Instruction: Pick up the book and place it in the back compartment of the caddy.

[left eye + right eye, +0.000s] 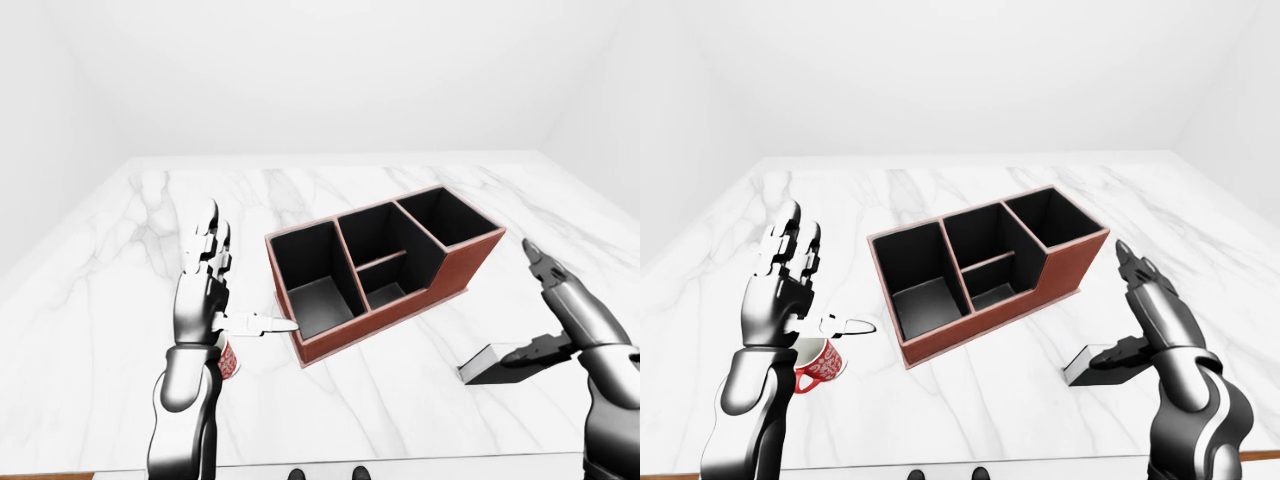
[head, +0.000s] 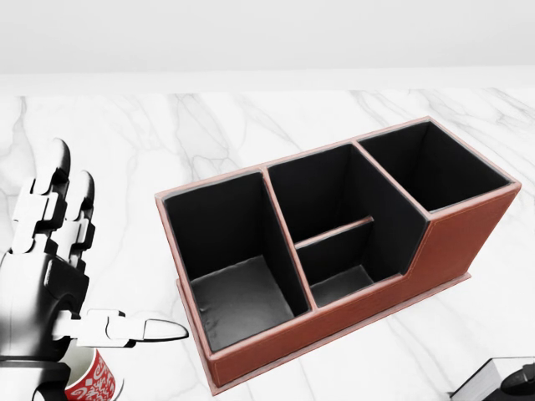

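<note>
The head view looks steeply down on the caddy and shows its insides best; of the book it catches only a grey corner at its 5 o'clock edge, and the right robot hand barely shows there; the two eye views take in the whole white marble table and both arms.

In the right-eye view the book lies flat on the table at 4 o'clock from the caddy, apart from it, with bare marble between; the right robot hand stands spread open over it, one finger raised toward 12 o'clock, the thumb low against the book's near edge; whether it presses the cover cannot be told, and the fingers are not closed round it.

The left robot hand is held upright at 9 o'clock from the caddy, fingers straight and open, thumb pointing toward the caddy, gripping nothing; just below it lies a red and white patterned mug, which the left-eye view mostly hides behind the wrist.

The table has wide free marble toward 12 o'clock and along both sides; its near edge runs along the bottom of the eye views.

The caddy is reddish-brown with black lining, set at a slant; it has one large compartment at its left end, a middle section split by a low divider, and a tall compartment at its right end; all show only bare lining.
</note>
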